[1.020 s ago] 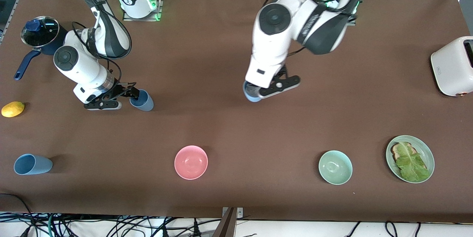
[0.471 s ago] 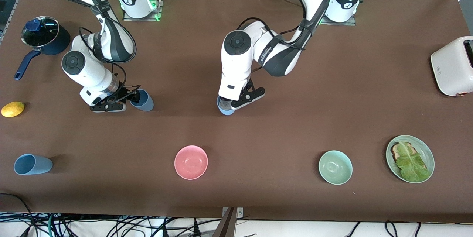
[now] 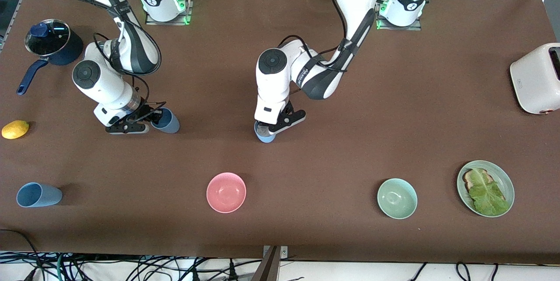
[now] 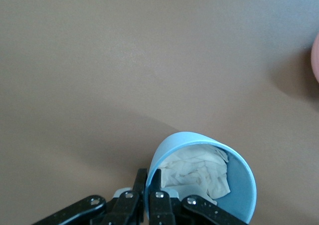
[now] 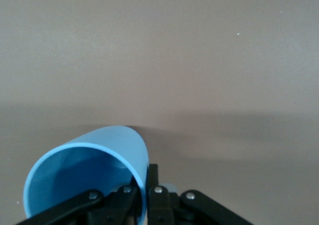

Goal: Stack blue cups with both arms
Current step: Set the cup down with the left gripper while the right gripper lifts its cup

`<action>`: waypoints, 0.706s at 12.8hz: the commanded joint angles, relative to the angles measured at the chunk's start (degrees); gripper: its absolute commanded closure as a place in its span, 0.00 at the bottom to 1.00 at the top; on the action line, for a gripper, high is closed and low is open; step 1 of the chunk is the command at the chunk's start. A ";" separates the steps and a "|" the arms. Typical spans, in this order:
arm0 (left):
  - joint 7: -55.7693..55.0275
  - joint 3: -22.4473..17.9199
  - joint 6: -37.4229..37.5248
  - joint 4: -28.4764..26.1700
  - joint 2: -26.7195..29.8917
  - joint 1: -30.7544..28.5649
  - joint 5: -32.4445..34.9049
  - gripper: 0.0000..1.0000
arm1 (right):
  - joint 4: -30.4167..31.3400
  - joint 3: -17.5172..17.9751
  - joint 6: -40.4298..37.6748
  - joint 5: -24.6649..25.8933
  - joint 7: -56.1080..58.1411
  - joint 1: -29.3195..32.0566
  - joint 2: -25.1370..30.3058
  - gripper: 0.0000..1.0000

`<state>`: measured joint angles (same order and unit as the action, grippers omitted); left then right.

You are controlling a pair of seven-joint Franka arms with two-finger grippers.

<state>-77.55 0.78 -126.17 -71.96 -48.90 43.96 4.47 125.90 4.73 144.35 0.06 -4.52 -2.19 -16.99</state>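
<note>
Each arm has 1 blue cup in hand, the left one being set down on the desk and the right one only just gripped, with the stacking itself not yet done.

The left pincer (image 3: 272,130) is closed on the rim of a light blue cup (image 3: 265,134), 1 finger inside the wall and 1 outside, as the left wrist view shows (image 4: 149,197). That cup (image 4: 203,177) has crumpled white paper (image 4: 197,171) in it. It hangs low over the middle of the desk (image 3: 332,149); whether its base touches the surface I cannot tell. The pink bowl (image 3: 226,192) lies on the desk well apart from this pincer.

The right pincer (image 3: 151,119) pinches the rim of a dusty blue cup (image 3: 166,120) the same way, seen in the right wrist view (image 5: 144,195), and this cup (image 5: 87,177) looks empty and leans. It sits low over the desk toward the right arm's end, well apart from the left pincer.

A 3rd blue cup (image 3: 38,194) stands upright on the desk, clear of both pincers and untouched.

Next, I judge that 1 held cup must be set upright and steady while the other is brought directly above it, mouth up and level, then lowered in. The paper in the left cup argues for making it the upper one, or the nest may not seat. The right cup's lean would need correcting first, since a rim pinch lets a cup swing.
</note>
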 commanded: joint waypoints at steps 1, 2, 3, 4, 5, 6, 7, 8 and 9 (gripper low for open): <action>-1.28 -0.87 -0.12 2.35 -1.64 0.52 1.51 1.00 | -2.83 0.28 -5.10 -0.06 0.21 0.17 1.34 1.00; -1.28 -0.87 -0.13 2.35 -1.64 0.52 1.42 1.00 | -4.33 0.19 -8.44 -0.06 0.12 0.26 2.04 1.00; -1.28 -0.95 -0.13 2.35 -1.64 0.52 1.42 1.00 | -5.82 0.10 -11.69 -0.06 0.12 0.26 2.83 1.00; -1.28 -0.96 -0.13 2.35 -1.64 0.43 1.42 0.85 | -7.40 0.02 -15.29 -0.06 -0.05 0.26 3.71 1.00; -1.28 -0.96 -0.13 2.35 -1.64 0.52 1.59 0.20 | -9.51 0.01 -19.68 -0.06 -0.32 0.26 4.59 1.00; -1.28 -1.13 -0.13 2.44 -1.55 0.60 1.94 0.00 | -11.79 0.01 -23.63 -0.06 -0.40 0.26 5.03 1.00; -1.11 -1.13 -0.13 2.44 -1.29 0.61 1.86 0.00 | -14.16 0.01 -27.42 -0.06 -0.41 0.17 5.04 1.00; -1.02 -1.13 -0.04 2.44 -1.11 0.61 1.86 0.00 | -16.36 0.01 -30.76 -0.15 -0.32 0.26 5.13 1.00; -1.02 -1.04 -0.04 2.70 -0.94 0.69 1.86 0.00 | -18.82 0.01 -34.45 -0.24 -0.32 0.26 5.39 1.00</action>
<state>-77.56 0.20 -126.54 -71.26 -49.36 43.95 4.55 111.34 4.63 115.88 0.06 -4.52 -2.15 -11.76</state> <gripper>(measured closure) 0.432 0.952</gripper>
